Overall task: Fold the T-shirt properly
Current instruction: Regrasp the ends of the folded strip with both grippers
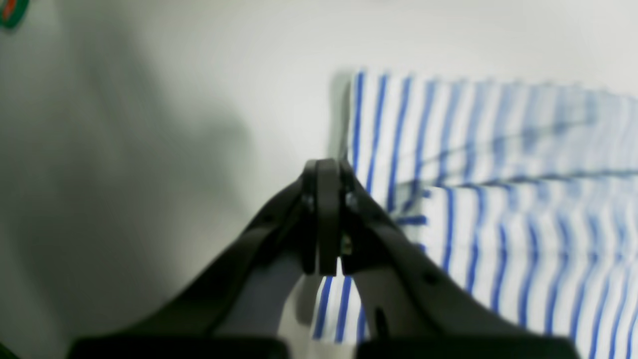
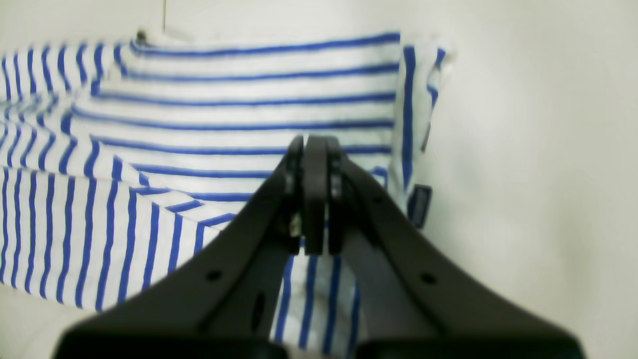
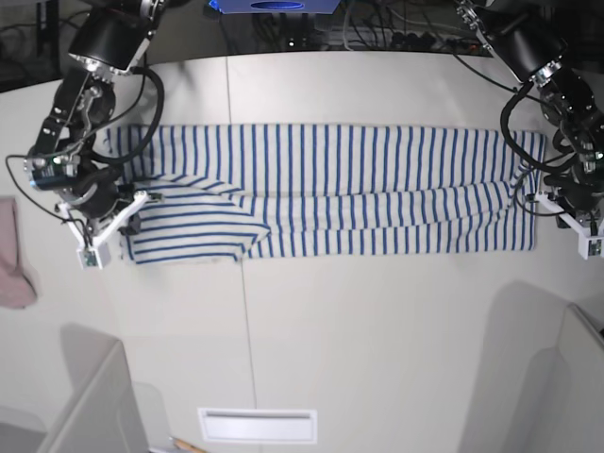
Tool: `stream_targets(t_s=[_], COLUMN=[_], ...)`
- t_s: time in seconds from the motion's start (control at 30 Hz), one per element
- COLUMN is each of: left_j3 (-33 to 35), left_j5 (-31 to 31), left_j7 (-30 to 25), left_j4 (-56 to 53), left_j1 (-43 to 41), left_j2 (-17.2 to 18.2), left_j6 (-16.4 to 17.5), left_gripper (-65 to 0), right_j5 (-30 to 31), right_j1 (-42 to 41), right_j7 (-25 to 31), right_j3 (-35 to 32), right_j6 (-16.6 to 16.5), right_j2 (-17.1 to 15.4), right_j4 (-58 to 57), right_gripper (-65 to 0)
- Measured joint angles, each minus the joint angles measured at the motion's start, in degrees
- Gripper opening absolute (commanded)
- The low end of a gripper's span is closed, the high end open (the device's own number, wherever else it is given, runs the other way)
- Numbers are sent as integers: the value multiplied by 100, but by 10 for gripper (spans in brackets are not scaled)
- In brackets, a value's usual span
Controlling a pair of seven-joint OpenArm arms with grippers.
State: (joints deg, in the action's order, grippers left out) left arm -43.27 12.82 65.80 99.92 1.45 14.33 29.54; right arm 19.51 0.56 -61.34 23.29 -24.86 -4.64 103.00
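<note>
The T-shirt (image 3: 359,193), white with thin blue stripes, lies flat as a long band across the table, one sleeve folded over its left end. My right gripper (image 3: 132,215) is at that end; in the right wrist view it (image 2: 314,142) is shut above the striped cloth (image 2: 224,109), next to the small dark label (image 2: 419,204). My left gripper (image 3: 530,196) is at the band's other end; in the left wrist view it (image 1: 326,167) is shut at the cloth's edge (image 1: 478,149). I cannot tell whether either one pinches fabric.
A pink cloth (image 3: 11,260) lies at the table's left edge. Grey panels stand at the front left (image 3: 94,406) and front right (image 3: 576,377), with a white slotted plate (image 3: 257,425) between them. Cables and a blue box (image 3: 274,6) line the back.
</note>
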Motion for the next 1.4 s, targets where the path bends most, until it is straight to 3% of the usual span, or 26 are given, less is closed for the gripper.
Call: stream_targets(t_s=[0.1, 0.27, 0.43, 0.5, 0.7, 0.97, 1.2, 1.27, 1.4], left_j3=[-328, -872, -1014, -833, -181, 476, 660, 660, 957], left_j5=[651, 1357, 1792, 1792, 1851, 1838, 1899, 1919, 1902], left_j7=[42, -9, -752, -933, -1270, -1685, -1943, -2017, -2033], left_j4=[308, 391, 227, 22, -1204, -2315, -2999, -3025, -3058], left_j1=[-492, -1167, -1550, -1558, -1172, -811, -546, -568, -560], left_j2=[166, 170, 205, 201, 304, 645, 717, 723, 787], left_j6=[221, 225, 223, 223, 225, 223, 229, 245, 225], left_gripper=[-650, -647, -97, 0, 0, 0, -5, -72, -272], right_j5=[22, 20, 9, 52, 46, 22, 22, 24, 22], right_j1=[446, 994, 1414, 1530, 1567, 1598, 1600, 1600, 1600], right_j7=[-39, -13, 70, 310, 308, 317, 321, 321, 321], right_j3=[2, 0, -2, -44, -44, -44, -44, -44, -44], right_j6=[-4, -20, -15, -13, -9, -9, -9, -9, -9], right_j2=[50, 74, 378, 437, 625, 608, 608, 608, 608], right_j4=[483, 726, 726, 726, 726, 726, 726, 726, 726], right_gripper=[-650, -650, -650, -650, -650, -650, -650, -650, -650])
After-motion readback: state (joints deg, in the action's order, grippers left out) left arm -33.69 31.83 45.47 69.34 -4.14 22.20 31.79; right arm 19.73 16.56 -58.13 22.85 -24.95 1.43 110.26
